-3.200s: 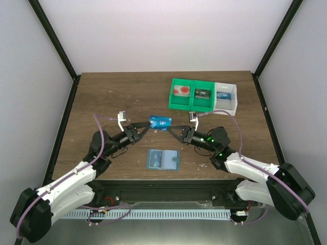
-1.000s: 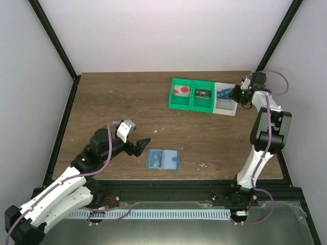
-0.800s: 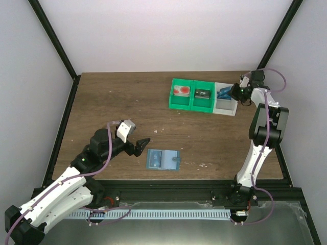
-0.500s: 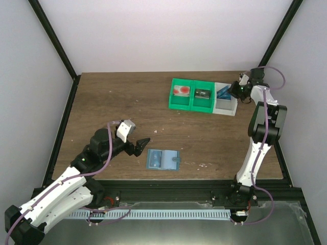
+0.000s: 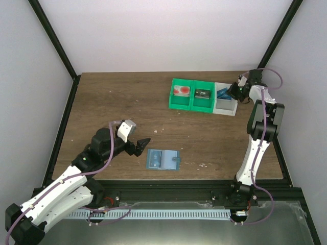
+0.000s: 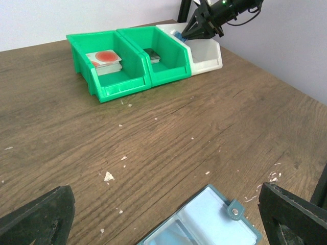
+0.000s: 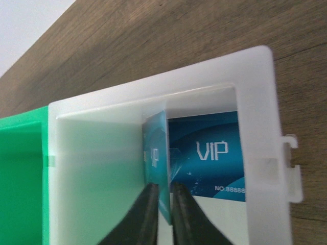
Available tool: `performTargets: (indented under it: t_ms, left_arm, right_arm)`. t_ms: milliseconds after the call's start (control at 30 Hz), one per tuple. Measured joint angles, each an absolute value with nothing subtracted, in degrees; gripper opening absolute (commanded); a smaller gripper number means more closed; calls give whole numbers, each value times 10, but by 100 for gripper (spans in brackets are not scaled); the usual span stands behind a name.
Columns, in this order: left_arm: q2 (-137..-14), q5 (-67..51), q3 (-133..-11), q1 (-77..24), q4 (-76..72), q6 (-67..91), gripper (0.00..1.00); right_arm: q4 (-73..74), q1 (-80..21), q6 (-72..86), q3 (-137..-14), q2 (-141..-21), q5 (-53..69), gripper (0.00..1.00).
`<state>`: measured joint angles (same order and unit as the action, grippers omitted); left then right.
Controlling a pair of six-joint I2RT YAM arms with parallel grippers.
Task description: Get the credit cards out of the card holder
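The card holder [image 5: 162,159], a light-blue bifold wallet, lies open on the table; it also shows in the left wrist view [image 6: 207,219]. My left gripper [image 5: 141,145] is open and empty just left of it, its jaws wide apart [image 6: 163,209]. My right gripper [image 5: 236,92] is at the white bin [image 5: 225,106] and is opening around a blue credit card [image 7: 157,153] on edge inside the bin; its fingertips [image 7: 164,196] are parting at the card's lower edge. A second blue "VIP" card [image 7: 214,153] lies flat in the same bin. No red card is in the wallet that I can see.
Two green bins stand left of the white bin [image 7: 255,92]. The left one [image 5: 181,99] holds cards with a red mark [image 6: 104,58]; the middle one [image 5: 202,102] holds a dark card [image 6: 155,55]. Small white flecks lie on the wooden table.
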<state>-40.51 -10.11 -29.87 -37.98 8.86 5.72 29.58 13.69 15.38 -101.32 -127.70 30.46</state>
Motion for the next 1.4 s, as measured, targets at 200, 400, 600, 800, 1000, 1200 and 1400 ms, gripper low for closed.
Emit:
performTargets:
  t_ms: [200,400,600,800,1000,1200,1400]
  left_arm:
    - [-409,-99,-299,-380,92,57,100]
    - [-414,-91,-299,-380,95,58,100]
    - [-413,-91,-299,-380,98,60,100]
    - [-410,-90,-299,-380,98,61,100]
    - [-431,-71,-308,-380,117,80,100]
    - [-474,-70,-324,-377,143,115,100]
    - [-502,-120,-327,-322,152,181,95]
  right_arm:
    - [294,136,168,-1016,-1277,303,28]
    - [301,135,192,-1016,-1268,268,32]
    - [312,136,206,-1016,-1242,226,30]
    - [314,126,207,-1016,-1225,216,29]
    - [318,98,213,-1004,-1204,213,33]
    - [312,40,230,-939,-1105,213,34]
    - [297,-30,251,-826,-967,218,34]
